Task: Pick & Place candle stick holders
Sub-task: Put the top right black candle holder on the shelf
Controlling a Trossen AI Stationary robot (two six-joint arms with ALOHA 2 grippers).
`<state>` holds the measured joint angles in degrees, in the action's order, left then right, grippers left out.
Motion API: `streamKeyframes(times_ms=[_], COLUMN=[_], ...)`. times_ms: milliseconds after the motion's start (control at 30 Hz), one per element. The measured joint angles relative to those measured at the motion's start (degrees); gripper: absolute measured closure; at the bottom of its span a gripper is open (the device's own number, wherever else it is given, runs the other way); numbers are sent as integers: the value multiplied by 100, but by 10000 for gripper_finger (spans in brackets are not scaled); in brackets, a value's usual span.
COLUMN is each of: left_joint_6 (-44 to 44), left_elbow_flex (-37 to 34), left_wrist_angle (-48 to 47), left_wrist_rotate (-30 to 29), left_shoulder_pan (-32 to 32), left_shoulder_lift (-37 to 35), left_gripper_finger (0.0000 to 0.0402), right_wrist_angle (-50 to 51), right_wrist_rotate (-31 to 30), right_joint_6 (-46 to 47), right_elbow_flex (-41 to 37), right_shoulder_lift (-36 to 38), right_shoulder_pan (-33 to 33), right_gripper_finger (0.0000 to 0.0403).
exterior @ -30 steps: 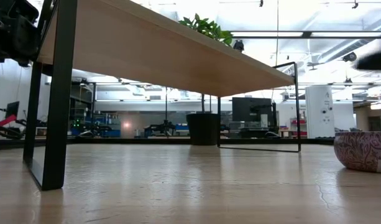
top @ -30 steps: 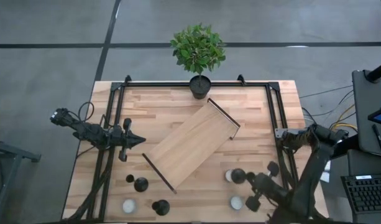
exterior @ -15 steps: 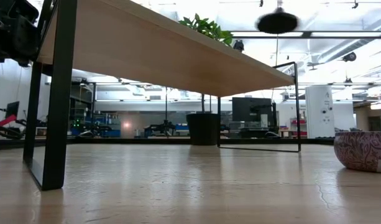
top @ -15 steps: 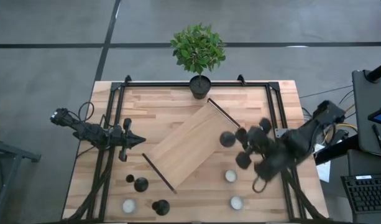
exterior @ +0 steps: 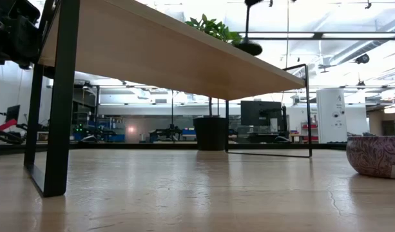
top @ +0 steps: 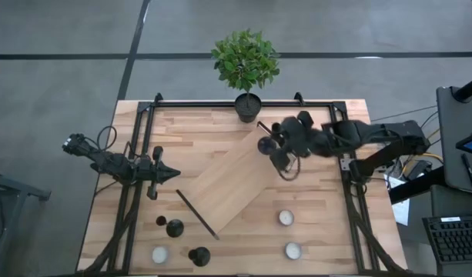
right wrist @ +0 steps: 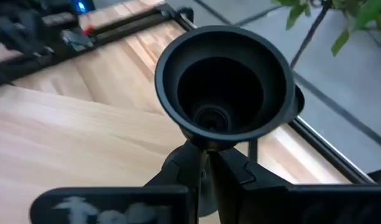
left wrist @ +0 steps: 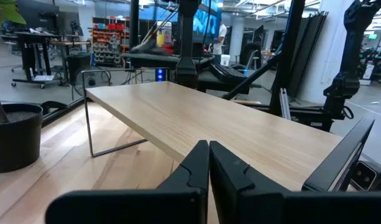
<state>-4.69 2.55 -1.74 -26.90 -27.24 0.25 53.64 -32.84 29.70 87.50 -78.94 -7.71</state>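
the right claw point(top: 276, 151) is clamped on a candle holder point(right wrist: 222, 81) by its stem, cup above the fingers, over the wooden shelf point(top: 236, 181).

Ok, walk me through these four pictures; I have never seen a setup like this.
This is a two-armed robot at a wooden table. One picture looks straight down from above, one sits at table-top height, and two come from cameras on the arms' wrists.

On the table stands a small wooden shelf on black metal legs, with a potted plant at the far edge. Near the front are two black candle stick holders and three small white candles.

The right gripper is shut on a third candle stick holder, holding it over the shelf's far end. The left gripper waits at the table's left side, fingers shut and empty.
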Motion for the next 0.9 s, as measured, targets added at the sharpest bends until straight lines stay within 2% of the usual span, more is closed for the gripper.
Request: streamKeyframes(times_ms=[333, 733, 900], left_joint_6=[0, -1, -1], left_elbow_flex=[0, 0, 4], left_wrist_angle=[0, 2, -15], left_wrist_rotate=[0, 0, 3], left_shoulder_pan=[0, 0, 0], left_shoulder_lift=[3, 62, 99], left_gripper_finger=[392, 392, 392], right_wrist_angle=[-680, -782, -879], right_wrist_rotate=[1141, 1639, 1668], right_joint_6=[-762, -907, -982], right_elbow_flex=[-2, -2, 0], right_shoulder_lift=[-331, -744, -867], right_shoulder_pan=[1076, 1488, 1533], right_gripper_finger=[385, 385, 385])
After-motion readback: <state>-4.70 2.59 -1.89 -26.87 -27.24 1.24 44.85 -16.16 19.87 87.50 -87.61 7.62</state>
